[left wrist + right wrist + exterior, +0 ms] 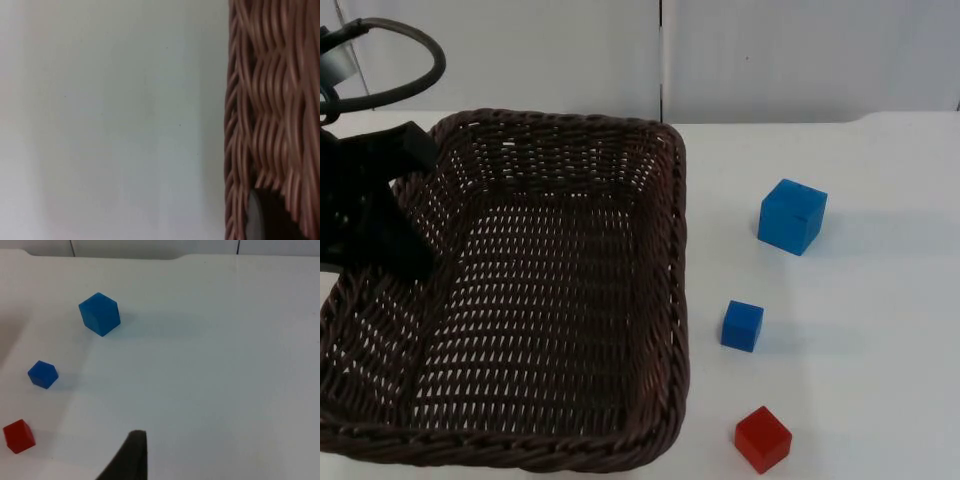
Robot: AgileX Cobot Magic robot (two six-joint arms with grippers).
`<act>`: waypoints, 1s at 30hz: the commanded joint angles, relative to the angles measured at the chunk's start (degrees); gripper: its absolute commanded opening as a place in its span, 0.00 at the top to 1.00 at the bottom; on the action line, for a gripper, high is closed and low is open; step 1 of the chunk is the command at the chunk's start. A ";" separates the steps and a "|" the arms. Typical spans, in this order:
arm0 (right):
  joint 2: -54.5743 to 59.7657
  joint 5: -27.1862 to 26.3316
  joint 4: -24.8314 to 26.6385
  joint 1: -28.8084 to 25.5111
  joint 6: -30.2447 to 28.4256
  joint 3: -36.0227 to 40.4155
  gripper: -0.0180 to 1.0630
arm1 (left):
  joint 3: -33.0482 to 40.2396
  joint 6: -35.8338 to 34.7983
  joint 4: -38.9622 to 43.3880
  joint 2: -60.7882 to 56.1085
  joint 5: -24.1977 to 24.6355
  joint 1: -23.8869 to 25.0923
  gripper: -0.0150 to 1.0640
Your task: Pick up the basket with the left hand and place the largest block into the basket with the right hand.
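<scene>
A dark brown wicker basket (676,260) fills the left half of the top view and looks raised off the table. My left gripper (388,232) is shut on its left rim, and the woven wall (265,115) stands right against it in the left wrist view. The largest block, a blue cube (792,216) (99,313), sits on the table to the right of the basket. My right gripper (131,460) hangs above the white table, well short of that cube and touching nothing.
A small blue cube (742,325) (43,374) and a small red cube (763,438) (19,436) lie nearer the front, between the basket and the open right side. The grey partition wall (800,60) closes the back of the table.
</scene>
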 commanded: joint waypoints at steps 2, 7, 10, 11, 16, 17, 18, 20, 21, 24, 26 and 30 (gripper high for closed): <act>-0.17 -0.46 0.05 -0.29 0.91 0.00 0.01 | 0.11 0.24 -1.63 -0.88 0.17 -0.07 0.99; 4.06 -1.19 0.05 -0.29 3.10 -0.61 0.01 | 0.11 0.24 -1.63 -0.88 0.17 -0.07 0.99; 8.86 -5.05 0.46 -0.29 3.38 -1.76 0.01 | 0.11 0.24 -1.63 -0.88 0.17 -0.07 0.99; 10.38 -6.48 1.03 -0.29 3.38 -2.17 0.01 | 0.11 0.24 -1.63 -0.88 0.17 -0.07 0.99; 18.09 -13.46 2.64 -0.29 3.38 -3.59 0.01 | 0.11 0.24 -1.63 -0.88 0.02 -0.07 0.99; 18.09 -13.46 2.64 -0.29 3.38 -3.59 0.01 | 0.11 0.24 -1.63 -0.88 0.02 -0.07 0.99; 20.28 -14.71 2.74 -0.29 3.38 -4.21 0.01 | 0.11 0.24 -1.63 -0.88 0.02 -0.07 0.99; 24.79 -16.02 2.88 -0.29 3.38 -5.64 0.01 | 0.11 0.24 -1.63 -0.88 0.02 -0.07 0.99; 26.68 -16.49 2.88 -0.29 3.38 -6.55 0.01 | 0.11 0.24 -1.63 -0.88 0.02 -0.07 0.99; 32.20 -17.54 2.88 -0.29 3.38 -8.76 0.01 | 0.11 0.24 -1.63 -0.88 0.02 -0.07 0.99; 36.04 -18.46 2.88 -0.29 3.38 -10.76 0.01 | 0.11 0.24 -1.63 -0.88 0.02 -0.07 0.99; 41.60 -19.72 2.88 -0.29 3.28 -13.47 0.01 | 0.11 0.24 -1.63 -0.88 0.02 -0.07 0.99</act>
